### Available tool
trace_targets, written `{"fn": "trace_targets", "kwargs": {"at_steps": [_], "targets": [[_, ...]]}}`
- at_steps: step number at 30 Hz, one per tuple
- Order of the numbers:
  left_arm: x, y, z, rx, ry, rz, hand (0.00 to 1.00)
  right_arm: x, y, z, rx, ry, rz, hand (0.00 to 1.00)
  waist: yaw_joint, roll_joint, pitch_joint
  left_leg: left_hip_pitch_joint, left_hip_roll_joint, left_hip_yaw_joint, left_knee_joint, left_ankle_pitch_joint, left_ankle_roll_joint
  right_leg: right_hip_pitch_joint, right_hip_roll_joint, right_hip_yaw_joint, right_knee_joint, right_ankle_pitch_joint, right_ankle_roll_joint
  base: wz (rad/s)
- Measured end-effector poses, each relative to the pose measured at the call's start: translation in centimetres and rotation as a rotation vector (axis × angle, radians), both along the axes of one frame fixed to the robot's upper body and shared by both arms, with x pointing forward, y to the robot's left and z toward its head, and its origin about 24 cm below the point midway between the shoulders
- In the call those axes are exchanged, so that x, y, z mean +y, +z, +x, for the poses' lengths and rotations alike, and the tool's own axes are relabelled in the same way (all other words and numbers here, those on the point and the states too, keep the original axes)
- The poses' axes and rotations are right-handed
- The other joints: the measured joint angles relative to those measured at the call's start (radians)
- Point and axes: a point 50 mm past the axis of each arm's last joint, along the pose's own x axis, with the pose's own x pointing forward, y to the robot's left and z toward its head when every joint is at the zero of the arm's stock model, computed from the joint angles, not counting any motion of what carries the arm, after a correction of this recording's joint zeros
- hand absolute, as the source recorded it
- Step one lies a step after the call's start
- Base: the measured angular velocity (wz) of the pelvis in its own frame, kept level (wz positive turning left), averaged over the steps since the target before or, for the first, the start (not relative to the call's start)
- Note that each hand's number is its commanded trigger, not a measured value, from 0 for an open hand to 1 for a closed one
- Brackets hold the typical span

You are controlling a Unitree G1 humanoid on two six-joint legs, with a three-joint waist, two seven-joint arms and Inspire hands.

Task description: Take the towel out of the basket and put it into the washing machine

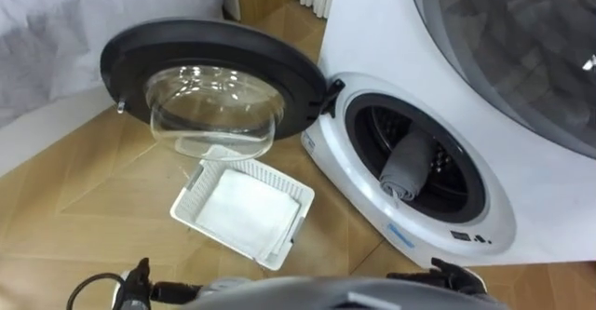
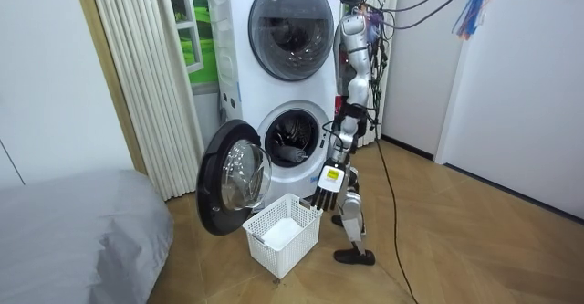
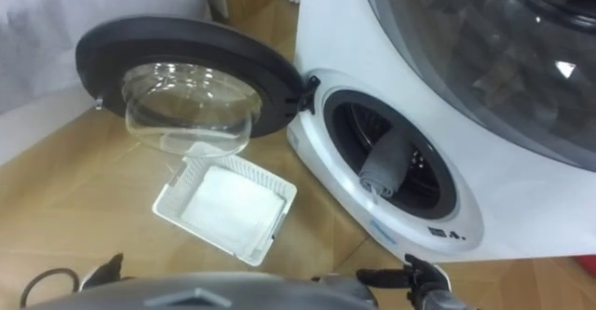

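Washing machine (image 1: 372, 40): its door (image 1: 214, 42) is swung fully aside, so the drum mouth is clear for loading. A white basket (image 1: 279, 178) sits on the floor just before it, within reach. The grey towel (image 1: 407, 168) lies inside the drum, near the lip; I judge the task essentially done. The left hand (image 2: 327, 191) hangs beside the basket, fingers spread and empty.
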Motion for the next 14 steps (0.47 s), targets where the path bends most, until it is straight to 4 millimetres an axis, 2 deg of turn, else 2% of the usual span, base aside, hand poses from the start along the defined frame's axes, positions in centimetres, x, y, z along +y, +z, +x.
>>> {"fn": "trace_targets", "kwargs": {"at_steps": [2,14], "targets": [[-0.1,-0.04,-0.06,0.005,0.003,0.001,0.0,-0.03,0.0,-0.11,0.001,-0.01,0.002,0.0,0.0,0.002,-0.0011,0.004,0.0,0.0,0.002,0.0,0.0,0.004,0.0,0.0,-0.001,0.0,0.0,0.0],[-0.09,-0.2,-0.31,0.062,0.011,-0.006,0.0,-0.01,-0.08,-0.43,0.026,-0.053,0.033,0.0,-0.019,0.006,0.0047,0.034,0.0,0.002,-0.006,0.0,-0.001,0.031,0.002,0.006,-0.002,-0.002,0.002,0.0]]}}
